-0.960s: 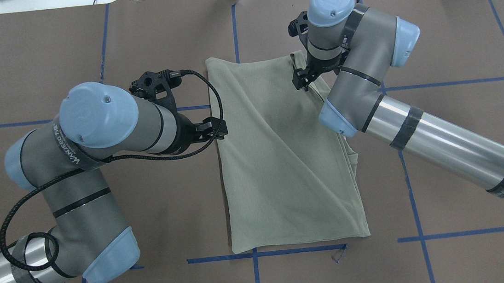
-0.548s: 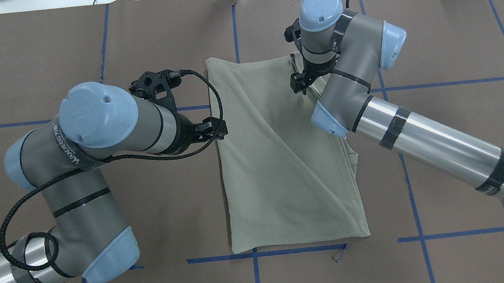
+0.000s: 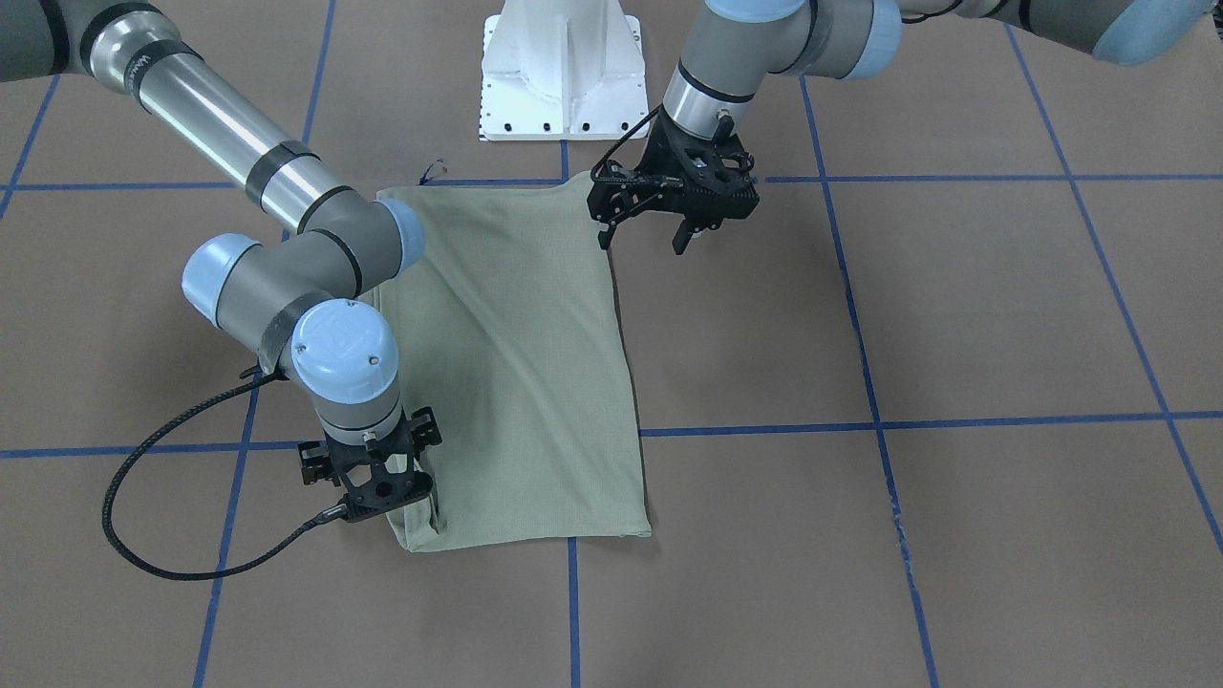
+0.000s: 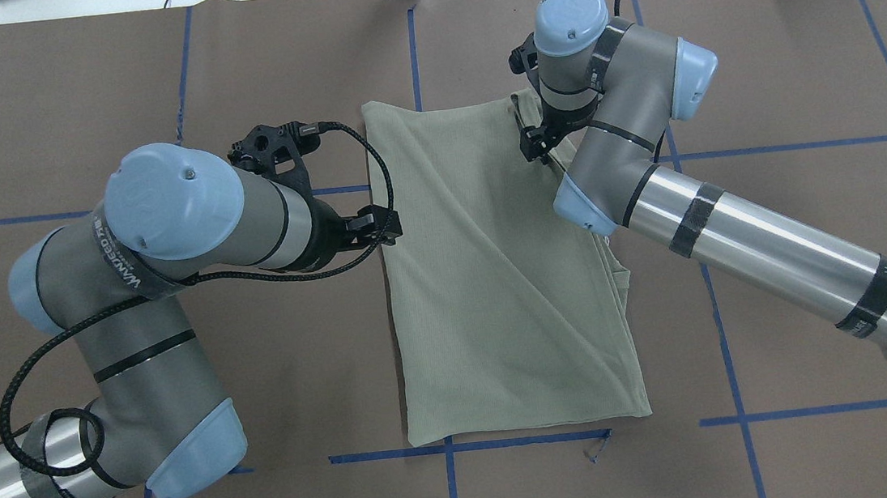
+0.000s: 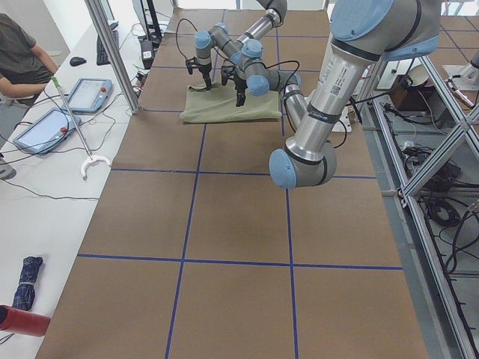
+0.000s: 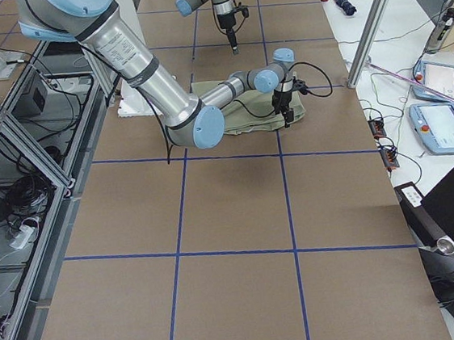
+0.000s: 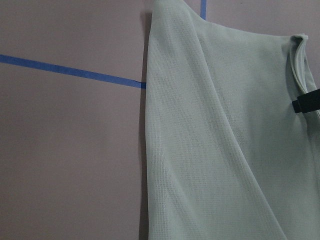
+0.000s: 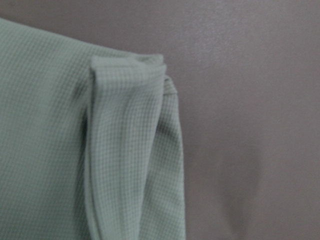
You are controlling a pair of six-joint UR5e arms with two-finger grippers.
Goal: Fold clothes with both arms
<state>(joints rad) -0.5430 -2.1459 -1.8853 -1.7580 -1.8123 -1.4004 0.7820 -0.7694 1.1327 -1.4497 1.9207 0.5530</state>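
- A pale sage-green knit shirt (image 4: 496, 293) lies flat at the middle of a brown table (image 4: 762, 88) marked with a grid of blue tape lines (image 4: 800, 145).
- The shirt is folded into a tall panel. A diagonal crease runs across it from its far left corner towards its near right side.
- The left arm (image 4: 165, 227) reaches in from the left. Its end effector (image 3: 645, 244) hangs at the shirt's left edge, with its two fingers spread apart and nothing between them.
- The right arm (image 4: 734, 229) reaches in from the right and bends down over the shirt's far right corner.
- The right end effector (image 4: 535, 146) points straight down at that corner. Its fingers are spread apart, so it is released, not clenched.
- The right wrist view shows that corner close up: several layers of fabric bunched into a thick fold (image 8: 130, 75) on the table.
- A white pedestal (image 3: 562, 72) stands at the near edge of the table, just beyond the shirt's near hem.
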